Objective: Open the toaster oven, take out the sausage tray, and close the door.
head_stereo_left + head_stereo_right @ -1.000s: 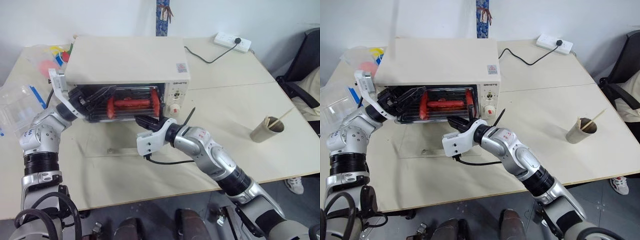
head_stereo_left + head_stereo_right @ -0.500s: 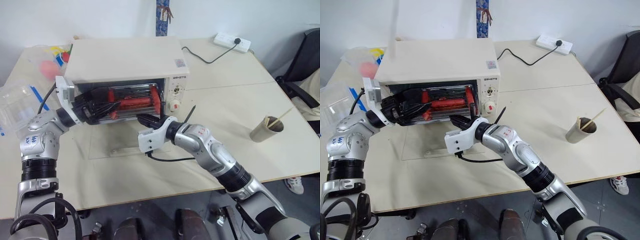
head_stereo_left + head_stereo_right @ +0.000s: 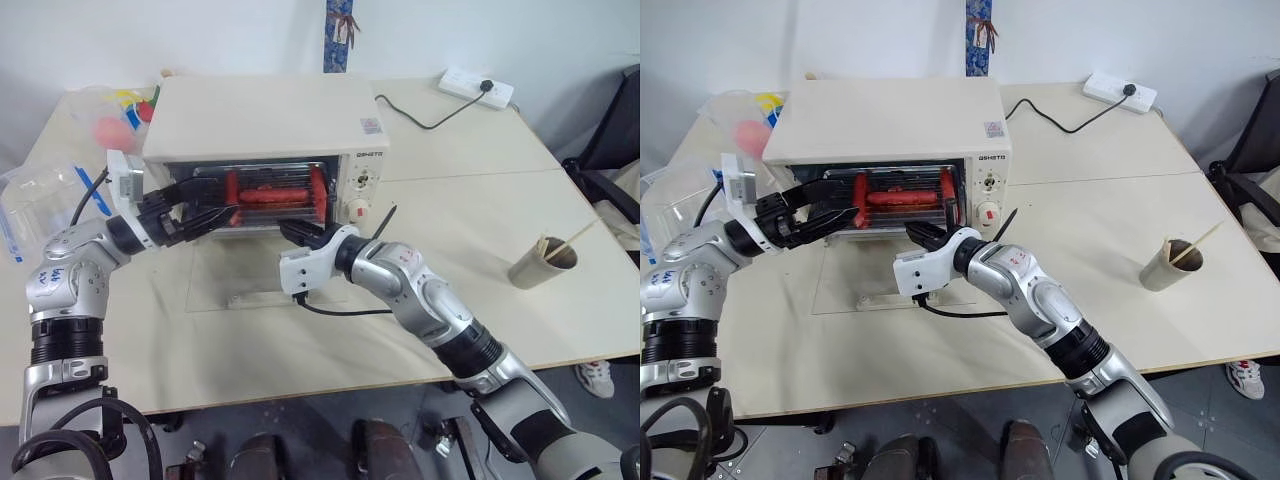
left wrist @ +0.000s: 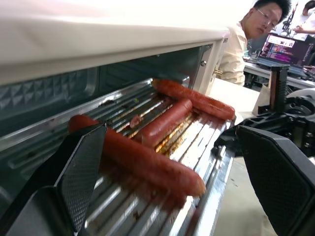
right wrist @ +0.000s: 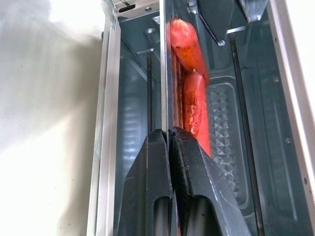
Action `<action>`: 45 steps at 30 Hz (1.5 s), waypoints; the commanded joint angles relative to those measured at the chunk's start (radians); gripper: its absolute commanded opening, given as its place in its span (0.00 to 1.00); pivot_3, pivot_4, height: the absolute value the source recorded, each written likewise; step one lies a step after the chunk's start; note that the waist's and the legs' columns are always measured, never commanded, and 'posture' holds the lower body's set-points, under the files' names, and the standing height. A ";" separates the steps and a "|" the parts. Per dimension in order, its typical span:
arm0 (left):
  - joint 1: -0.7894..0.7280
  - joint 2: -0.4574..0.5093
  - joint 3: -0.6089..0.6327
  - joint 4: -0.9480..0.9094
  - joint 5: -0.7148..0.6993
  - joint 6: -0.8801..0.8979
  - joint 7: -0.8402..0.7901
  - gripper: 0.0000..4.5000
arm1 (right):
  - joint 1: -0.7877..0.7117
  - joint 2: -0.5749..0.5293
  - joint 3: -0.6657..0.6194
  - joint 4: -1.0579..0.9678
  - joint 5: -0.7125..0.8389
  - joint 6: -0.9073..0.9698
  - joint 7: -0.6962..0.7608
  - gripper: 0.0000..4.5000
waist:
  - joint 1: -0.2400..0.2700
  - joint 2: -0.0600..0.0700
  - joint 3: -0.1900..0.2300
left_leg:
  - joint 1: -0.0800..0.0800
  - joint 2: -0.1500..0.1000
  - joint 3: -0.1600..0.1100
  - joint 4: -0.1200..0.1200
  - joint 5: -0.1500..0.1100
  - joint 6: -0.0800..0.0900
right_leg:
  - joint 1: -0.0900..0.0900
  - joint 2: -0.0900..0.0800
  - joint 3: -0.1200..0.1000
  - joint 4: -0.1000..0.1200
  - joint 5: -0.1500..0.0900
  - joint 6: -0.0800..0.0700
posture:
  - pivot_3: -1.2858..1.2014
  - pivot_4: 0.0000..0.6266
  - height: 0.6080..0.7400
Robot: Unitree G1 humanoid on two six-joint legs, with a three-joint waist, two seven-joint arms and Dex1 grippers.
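The cream-white toaster oven stands at the back of the table. Its glass door lies folded flat on the tabletop in front. Inside sits the sausage tray, a silver rack carrying red sausages. My right gripper reaches into the oven mouth from the front right and is shut on the tray's thin front edge. From the left, my left gripper stands open at the mouth, its fingers wide apart on either side of the tray's near end.
A clear plastic box with blue clips lies at the table's left edge, with colourful items behind it. At the right is a paper cup with sticks. A power strip and cable run behind the oven. A seated person is beyond.
The head camera has shifted, so the whole scene sits a little differently. My left gripper has drawn slightly out of the oven's left side and rolled. The right gripper keeps its hold.
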 commanded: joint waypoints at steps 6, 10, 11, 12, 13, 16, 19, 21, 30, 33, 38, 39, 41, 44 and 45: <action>0.029 0.069 0.146 -0.070 -0.126 0.240 0.107 1.00 | -0.008 -0.010 -0.066 -0.082 0.014 -0.010 -0.028 0.00 | 0.009 0.000 0.000 | -0.001 0.000 -0.001 0.002 0.000 0.000 | 0.000 0.000 0.000 0.000 0.000 0.000 | 0.52 0.24 1.00; 0.043 0.107 0.157 -0.091 -0.159 0.387 0.150 1.00 | 0.003 -0.018 -0.066 -0.096 0.017 -0.017 -0.021 0.00 | 0.015 0.000 0.000 | -0.001 0.000 -0.001 0.002 0.000 0.000 | 0.000 0.000 0.000 0.000 0.000 0.000 | 0.52 0.24 1.00; 0.047 0.121 0.153 -0.094 -0.163 0.420 0.155 1.00 | 0.007 -0.021 -0.065 -0.102 0.017 -0.019 -0.019 0.00 | 0.017 0.000 0.000 | -0.001 0.000 -0.001 0.002 0.000 0.000 | 0.000 0.000 0.000 0.000 0.000 0.000 | 0.52 0.24 1.00; 0.049 0.130 0.153 -0.097 -0.167 0.442 0.159 1.00 | 0.011 -0.024 -0.064 -0.107 0.017 -0.021 -0.017 0.00 | 0.019 0.000 0.000 | -0.001 0.000 -0.001 0.002 0.000 0.000 | 0.000 0.000 0.000 0.000 0.000 0.000 | 0.52 0.24 1.00; 0.052 0.136 0.154 -0.099 -0.171 0.459 0.163 1.00 | 0.015 -0.026 -0.063 -0.112 0.018 -0.023 -0.015 0.00 | 0.022 0.000 0.000 | -0.001 0.000 -0.001 0.002 0.000 0.000 | 0.000 0.000 0.000 0.000 0.000 0.000 | 0.52 0.24 1.00; 0.054 0.146 0.163 -0.102 -0.184 0.494 0.164 1.00 | 0.024 -0.033 -0.061 -0.128 0.021 -0.025 -0.010 0.00 | 0.027 0.000 0.000 | -0.001 0.000 -0.001 0.002 0.000 0.000 | 0.000 0.000 0.000 0.000 0.000 0.000 | 0.52 0.24 1.00; 0.061 0.152 0.179 -0.102 -0.188 0.515 0.167 1.00 | 0.038 -0.042 -0.059 -0.157 0.024 -0.025 0.003 0.00 | 0.027 0.000 0.000 | -0.001 0.000 -0.001 0.001 0.000 0.000 | 0.000 0.000 0.000 0.000 0.000 0.000 | 0.52 0.24 1.00; 0.063 0.154 0.183 -0.103 -0.190 0.528 0.167 1.00 | 0.048 -0.045 -0.059 -0.179 0.025 -0.022 0.015 0.00 | 0.027 0.000 0.000 | -0.001 0.000 0.000 0.001 0.000 0.000 | 0.000 0.000 0.000 0.000 0.000 0.000 | 0.52 0.24 1.00; 0.041 0.136 0.176 -0.094 -0.194 0.554 0.171 1.00 | 0.090 -0.048 -0.071 -0.258 0.028 0.006 0.061 0.00 | 0.027 0.000 0.000 | -0.001 0.000 0.000 0.000 0.000 0.000 | 0.000 0.000 0.000 0.000 0.000 0.000 | 0.52 0.24 1.00; 0.020 0.123 0.173 -0.076 -0.194 0.546 0.177 1.00 | 0.096 -0.053 -0.076 -0.272 0.029 0.010 0.068 0.00 | 0.027 0.000 0.000 | -0.001 0.000 0.000 0.000 0.000 0.000 | 0.000 0.000 0.000 0.000 0.000 0.000 | 0.52 0.24 1.00; 0.017 0.141 0.138 -0.114 -0.238 0.653 0.143 1.00 | 0.090 -0.056 -0.084 -0.258 0.026 0.006 0.066 0.00 | 0.030 0.000 0.000 | -0.001 0.000 0.000 0.001 0.000 0.000 | 0.000 0.000 0.000 0.000 0.000 0.000 | 0.52 0.24 1.00; 0.027 0.147 0.135 -0.131 -0.248 0.674 0.137 1.00 | 0.086 -0.056 -0.085 -0.251 0.024 0.003 0.063 0.00 | 0.031 0.000 0.000 | -0.001 0.000 0.000 0.001 0.000 0.000 | 0.000 0.000 0.000 0.000 0.000 0.000 | 0.52 0.24 1.00; 0.040 0.154 0.142 -0.153 -0.269 0.709 0.131 1.00 | 0.081 -0.057 -0.088 -0.243 0.024 0.001 0.060 0.00 | 0.029 0.000 0.000 | -0.001 0.000 -0.001 0.000 0.000 0.000 | 0.000 0.000 0.000 0.000 0.000 0.000 | 0.52 0.24 1.00; 0.029 0.155 0.152 -0.145 -0.273 0.727 0.142 1.00 | 0.067 -0.056 -0.089 -0.220 0.022 -0.008 0.050 0.00 | 0.029 0.000 0.000 | -0.001 0.000 -0.001 0.000 0.000 0.000 | 0.000 0.000 0.000 0.000 0.000 0.000 | 0.52 0.24 1.00; 0.024 0.146 0.158 -0.145 -0.266 0.698 0.146 1.00 | 0.063 -0.055 -0.088 -0.214 0.022 -0.011 0.047 0.00 | 0.029 0.000 0.000 | -0.001 0.000 -0.001 0.000 0.000 0.000 | 0.000 0.000 0.000 0.000 0.000 0.000 | 0.52 0.24 1.00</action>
